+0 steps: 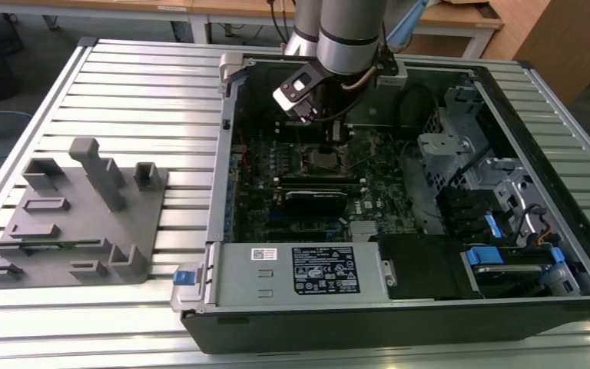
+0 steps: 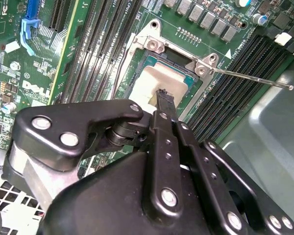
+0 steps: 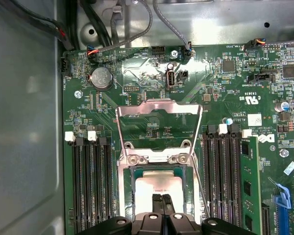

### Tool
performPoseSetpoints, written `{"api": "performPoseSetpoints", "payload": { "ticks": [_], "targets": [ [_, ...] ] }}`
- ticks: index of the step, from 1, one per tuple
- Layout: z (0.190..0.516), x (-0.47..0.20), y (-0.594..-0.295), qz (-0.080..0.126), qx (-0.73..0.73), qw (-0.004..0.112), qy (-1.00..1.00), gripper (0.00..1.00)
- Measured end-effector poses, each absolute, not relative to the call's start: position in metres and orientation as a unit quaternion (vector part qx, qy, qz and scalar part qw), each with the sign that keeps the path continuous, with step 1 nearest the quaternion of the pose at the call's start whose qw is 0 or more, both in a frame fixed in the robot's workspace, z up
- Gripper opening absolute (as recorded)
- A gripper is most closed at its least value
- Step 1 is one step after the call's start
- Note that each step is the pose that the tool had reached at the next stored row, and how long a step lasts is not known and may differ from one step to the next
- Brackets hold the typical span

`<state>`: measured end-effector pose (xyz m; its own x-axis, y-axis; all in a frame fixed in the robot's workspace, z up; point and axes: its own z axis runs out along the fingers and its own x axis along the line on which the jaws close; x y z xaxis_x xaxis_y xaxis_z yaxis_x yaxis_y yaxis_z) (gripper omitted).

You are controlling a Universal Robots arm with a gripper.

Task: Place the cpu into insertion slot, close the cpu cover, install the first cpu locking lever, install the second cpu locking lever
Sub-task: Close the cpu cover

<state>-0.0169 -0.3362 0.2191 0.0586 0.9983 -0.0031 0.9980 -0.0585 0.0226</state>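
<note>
The cpu (image 3: 148,187) lies flat in the insertion slot (image 3: 133,191) on the green motherboard, its pale face up. The cpu cover (image 3: 159,104) stands raised on its hinge behind the slot, a silver frame with an open centre. My gripper (image 3: 161,198) hangs just over the cpu, fingers pressed together with nothing between them. In the second wrist view the gripper (image 2: 164,94) points at the cpu (image 2: 153,81) in the slot (image 2: 154,59). A thin locking lever (image 2: 250,78) sticks out sideways, unlatched. In the exterior view the gripper (image 1: 337,132) is inside the case above the slot (image 1: 323,159).
The open computer case (image 1: 213,231) lies on a slatted metal table. A grey power-supply box (image 1: 295,269) sits at its near side, drive bays at the exterior view's right. A grey fixture block (image 1: 70,215) stands at the left. Memory slots (image 3: 90,186) flank the socket.
</note>
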Motion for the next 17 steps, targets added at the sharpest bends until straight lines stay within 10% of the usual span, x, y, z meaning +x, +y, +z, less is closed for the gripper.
{"api": "performPoseSetpoints", "payload": {
  "ticks": [17],
  "targets": [
    [0.2223,-0.0169,-0.3362,0.007,0.727,0.009,0.686,0.11]
  ]
}}
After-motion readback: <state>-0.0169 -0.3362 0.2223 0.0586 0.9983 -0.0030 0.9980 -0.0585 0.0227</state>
